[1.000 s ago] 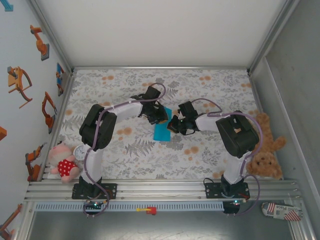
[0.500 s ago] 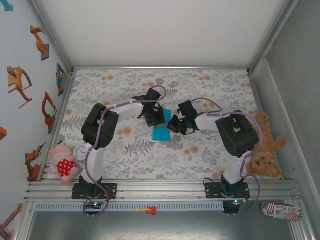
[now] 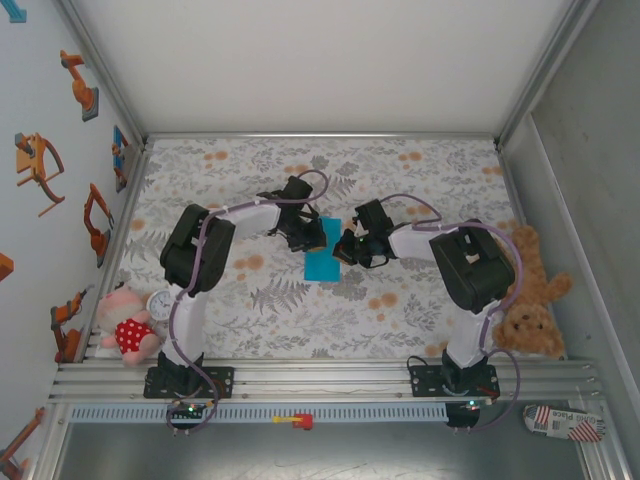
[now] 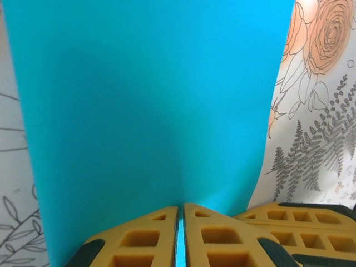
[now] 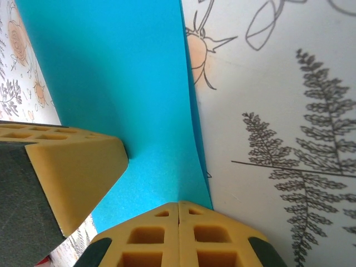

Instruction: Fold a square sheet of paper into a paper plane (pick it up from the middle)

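Paper first: the square sheet of paper [image 3: 322, 265] sits near the middle of the floral tablecloth [image 3: 420, 190], a turquoise strip running from 12 to 6 o'clock in the overhead view. The left gripper [image 3: 312, 235] meets it near the sheet's middle and the right gripper [image 3: 345, 250] at its 3 o'clock edge, so the two heads stand just beside each other with little room between them. In the left wrist view the left gripper [image 4: 181, 208] has its yellow fingers pressed nearly together, a thin turquoise line caught between them, and the sheet [image 4: 150, 111] rises away toward 12 o'clock with a straight edge at 3 o'clock against the cloth. In the right wrist view the right gripper [image 5: 178, 204] is closed tip to tip on the sheet's [image 5: 122, 83] near edge, which curls up into the tips, while a finger of the other gripper sits at 8 o'clock, touching the paper. Open cloth lies wide toward 12 o'clock up to the back wall, and also toward 6 o'clock before the arm bases. A pink plush toy [image 3: 128, 325] with a small clock [image 3: 160, 303] rests at the table's 8 o'clock edge, and a brown teddy bear [image 3: 530, 300] at 4 o'clock, both well apart from the sheet.
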